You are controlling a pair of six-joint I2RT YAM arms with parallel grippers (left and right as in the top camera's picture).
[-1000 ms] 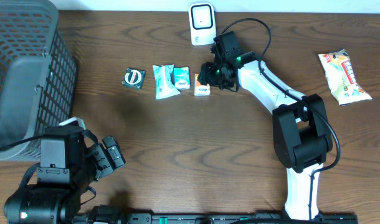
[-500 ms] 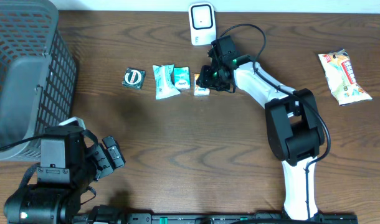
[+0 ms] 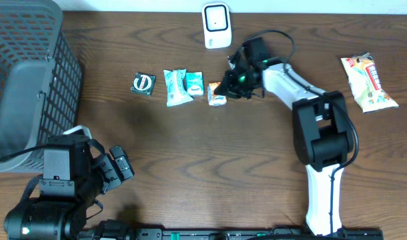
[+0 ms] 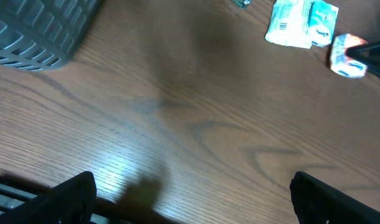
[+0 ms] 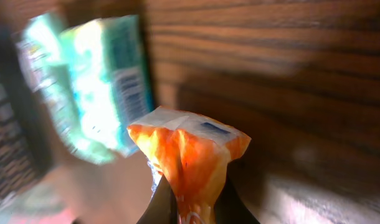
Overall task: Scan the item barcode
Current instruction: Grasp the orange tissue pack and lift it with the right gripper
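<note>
Cut off by the right wrist view's lower edge: bottom end of the orange packet [image 5: 187,155]. Smeared just left of it: teal packets [image 5: 106,87], print unreadable.

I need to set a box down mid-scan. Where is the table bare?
Bare: mid table, between the packet row, left arm and right arm. Crowded: the back edge, from the black packet to the scanner and the orange packet in the right gripper.
</note>
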